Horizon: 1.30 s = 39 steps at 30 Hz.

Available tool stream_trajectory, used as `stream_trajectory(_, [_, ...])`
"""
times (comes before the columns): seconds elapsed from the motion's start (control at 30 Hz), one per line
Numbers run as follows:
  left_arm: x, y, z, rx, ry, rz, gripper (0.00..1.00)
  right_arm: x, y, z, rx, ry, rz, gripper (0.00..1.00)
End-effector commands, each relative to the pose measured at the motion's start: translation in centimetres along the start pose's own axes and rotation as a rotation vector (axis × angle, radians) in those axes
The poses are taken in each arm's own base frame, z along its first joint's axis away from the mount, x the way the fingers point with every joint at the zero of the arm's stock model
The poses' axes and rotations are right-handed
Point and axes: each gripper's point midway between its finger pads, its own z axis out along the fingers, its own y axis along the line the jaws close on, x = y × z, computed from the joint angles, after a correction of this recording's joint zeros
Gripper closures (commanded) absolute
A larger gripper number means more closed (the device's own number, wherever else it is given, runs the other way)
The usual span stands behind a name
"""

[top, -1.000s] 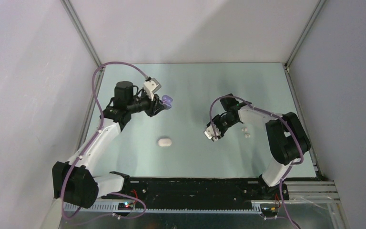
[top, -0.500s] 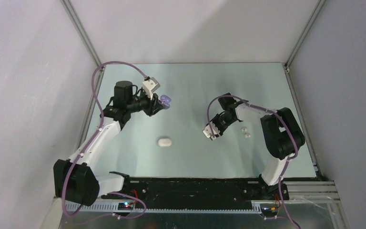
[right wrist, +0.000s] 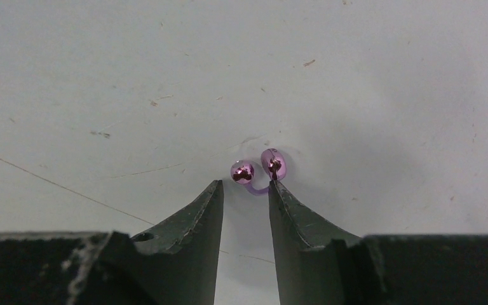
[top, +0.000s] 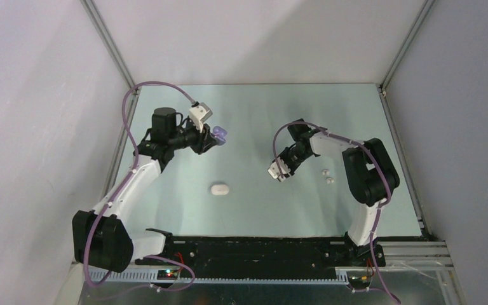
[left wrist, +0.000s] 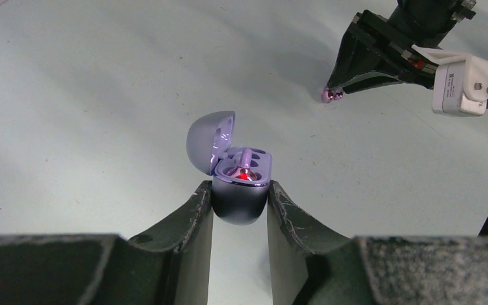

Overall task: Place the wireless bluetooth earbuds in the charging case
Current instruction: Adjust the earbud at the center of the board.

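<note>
Two arms are at work over the table (top: pixel 254 210). On the left, the arm reaches out to the far side with its wrist turned toward the middle. The left gripper (left wrist: pixel 239 189) is clamped on the sides of the purple case (left wrist: pixel 240 210) and holds it upright off the surface. Its lid (left wrist: pixel 211 136) is tipped back, something purple seems to sit in one well over a red glow, and the other well looks vacant.

Nearer the middle, a shut white case (top: pixel 219 189) lies alone.

Further right, the arm is folded at the elbow with its wrist pitched down. The right gripper (right wrist: pixel 245 185) has its tips at the surface and its jaws part open. A purple bud (right wrist: pixel 242 172) lies right at those tips, against one of them, but I cannot tell whether it is pinched.

Rightmost, two white buds (top: pixel 324 171) lie close together, apart from the gripper.

These buds look feather-light, hard, glossy and rounded, so they would likely squirt out of a careless squeeze. A gentle pinch across the body seems best, leaving the end that drops into the well free.
</note>
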Motion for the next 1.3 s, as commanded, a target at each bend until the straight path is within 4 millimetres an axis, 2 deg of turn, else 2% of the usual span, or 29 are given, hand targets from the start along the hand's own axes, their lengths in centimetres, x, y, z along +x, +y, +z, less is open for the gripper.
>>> stream_trajectory(0.0, [-1.7,0.8,-0.2,-0.024,-0.052,0.035,1.00,0.2,-0.6,0.0,-0.023,-0.008,-0.036,0.63])
stream_trajectory(0.37, [-1.3,1.1,-0.4,-0.040,-0.054,0.027,1.00,-1.2,-1.2,0.1,-0.036,-0.060,-0.076,0.67])
stream_trajectory(0.6, [-1.3,1.3,-0.3,-0.039,-0.055,0.021,1.00,-2.6,-1.6,0.9,-0.047,-0.085,-0.007,0.77])
stream_trajectory(0.8, [-1.4,1.2,-0.3,-0.034,-0.056,0.018,1.00,-3.5,-3.4,1.6,-0.017,-0.097,0.179,0.82])
stream_trajectory(0.9, [-1.5,1.1,-0.3,-0.033,-0.060,0.020,1.00,-4.1,-4.6,1.2,-0.003,-0.123,0.339,0.83])
stream_trajectory(0.93, [-1.5,1.1,-0.4,-0.032,-0.059,0.019,1.00,-4.3,-5.6,0.4,0.011,-0.128,0.365,0.83])
stream_trajectory(1.03, [-1.6,1.1,-0.6,-0.033,-0.058,0.024,1.00,-5.0,-7.0,-1.6,0.046,-0.166,0.476,0.83])
stream_trajectory(1.13, [-1.5,1.0,-0.6,-0.032,-0.061,0.024,1.00,-3.6,-6.9,-3.0,0.095,-0.130,0.498,0.76])
stream_trajectory(1.17, [-1.5,0.9,-0.6,-0.031,-0.063,0.023,1.00,-3.1,-6.4,-3.0,0.095,-0.113,0.508,0.75])
stream_trajectory(1.27, [-1.7,1.0,-0.6,-0.031,-0.074,0.020,1.00,0.0,-5.7,-3.5,0.118,-0.017,0.525,0.69])
